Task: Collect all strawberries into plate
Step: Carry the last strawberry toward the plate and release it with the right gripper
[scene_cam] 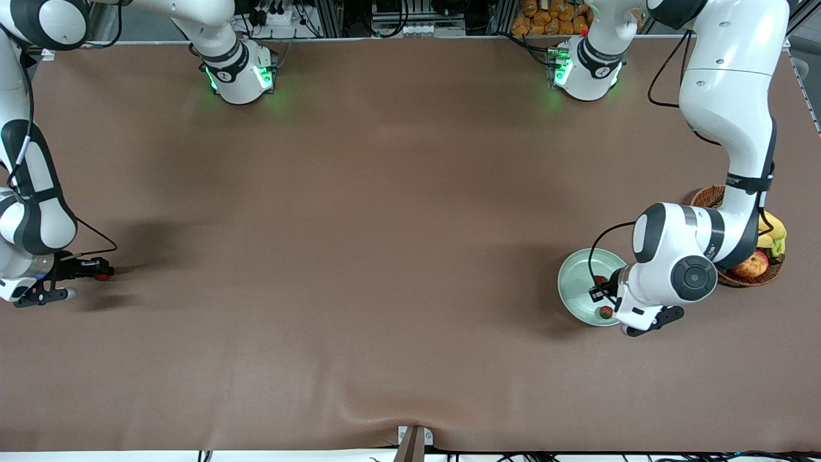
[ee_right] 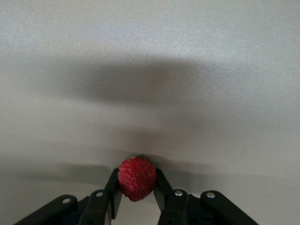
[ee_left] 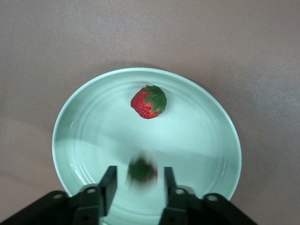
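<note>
Left gripper [ee_left: 137,180], fingers parted, drops a berry [ee_left: 140,170] onto the plate [ee_left: 206,140]; right gripper [ee_right: 136,186] pinches another berry [ee_right: 136,178] for delivery.

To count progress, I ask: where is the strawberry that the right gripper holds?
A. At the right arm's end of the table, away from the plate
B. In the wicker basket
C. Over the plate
A: the right gripper is shut on a strawberry there; the plate is at the left arm's end.
</note>
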Robot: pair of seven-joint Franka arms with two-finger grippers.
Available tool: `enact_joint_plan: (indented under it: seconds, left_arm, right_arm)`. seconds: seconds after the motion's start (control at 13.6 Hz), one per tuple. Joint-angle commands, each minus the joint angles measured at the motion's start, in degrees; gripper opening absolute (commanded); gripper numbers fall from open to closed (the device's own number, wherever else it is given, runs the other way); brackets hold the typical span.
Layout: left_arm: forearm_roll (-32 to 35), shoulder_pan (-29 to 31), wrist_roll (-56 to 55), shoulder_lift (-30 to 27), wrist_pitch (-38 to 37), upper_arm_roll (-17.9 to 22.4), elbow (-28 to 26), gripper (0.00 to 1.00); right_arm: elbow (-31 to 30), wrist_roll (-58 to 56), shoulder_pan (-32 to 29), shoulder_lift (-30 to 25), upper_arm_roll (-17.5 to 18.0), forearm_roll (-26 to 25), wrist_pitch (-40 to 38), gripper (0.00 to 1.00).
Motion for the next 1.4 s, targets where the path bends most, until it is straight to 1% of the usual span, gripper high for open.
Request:
enact_joint_plan:
  seconds: [0.0,0.07,0.15,0.22,0.3,0.44,0.52,0.59,0.74,0.89,1.11,1.18,1.33]
  left_arm:
    - [-0.27,0.03,0.58,-2.33,-0.81,-0.34,-0.25,1.00]
    - [-0.27,0.03,0.49,-4.34,-1.77,-0.34,-0.42,1.00]
    - [-0.27,0.12,0.75,-6.80,-5.35,-0.43,-0.16,1.00]
    - [-0.27,0.12,2.32,-9.34,-8.95,-0.52,-0.07,1.00]
    - [-0.27,0.21,4.60,-11.55,-10.81,-0.52,-0.07,1.00]
    - [-0.62,0.21,6.55,-14.54,-12.84,-0.60,-0.07,1.00]
    - [-0.62,0.21,7.60,-15.25,-13.37,-0.69,-0.07,1.00]
    - [-0.80,0.04,7.87,-16.56,-13.90,-0.87,-0.07,1.00]
    - [-1.06,0.03,7.96,-18.94,-18.19,-1.39,0.97,1.00]
    - [-0.98,-0.14,7.96,-19.47,-20.67,-2.27,2.47,1.00]
    - [-1.06,-0.67,7.96,-19.30,-20.76,-2.62,2.74,1.00]
    - [-1.06,-0.58,7.96,-19.30,-20.76,-3.32,2.74,1.00]
    - [-1.06,-0.32,8.05,-19.30,-20.76,-3.50,2.74,1.00]
  right_arm:
    - [-0.56,-0.71,1.53,-2.20,1.39,-0.79,-0.98,0.00]
    - [-0.12,-0.88,3.80,-2.99,1.39,-0.71,-0.89,0.00]
    - [0.23,-0.89,6.09,-3.26,2.18,-0.62,-0.98,0.00]
    - [0.58,-1.58,7.94,-3.61,3.93,-0.62,-0.98,0.00]
    - [0.76,-2.89,9.17,-3.70,6.12,-0.62,-0.89,0.00]
    - [0.76,-4.14,11.90,-3.35,11.04,-0.35,-0.80,0.00]
    - [0.76,-3.96,14.17,-3.18,12.98,-0.18,-0.45,0.00]
    - [0.76,-3.61,17.50,-3.09,14.04,0.00,-0.19,0.00]
    - [0.76,-3.52,25.76,-3.09,14.14,0.52,1.91,0.00]
    - [0.67,-3.26,32.62,-2.91,14.05,0.70,6.12,0.00]
    - [1.02,-2.91,42.99,-1.42,13.00,-0.09,11.32,0.00]
    - [1.55,-2.30,45.72,-0.98,12.30,-0.09,11.67,0.00]
    - [2.42,-1.07,51.26,0.07,10.98,-0.18,11.94,0.00]
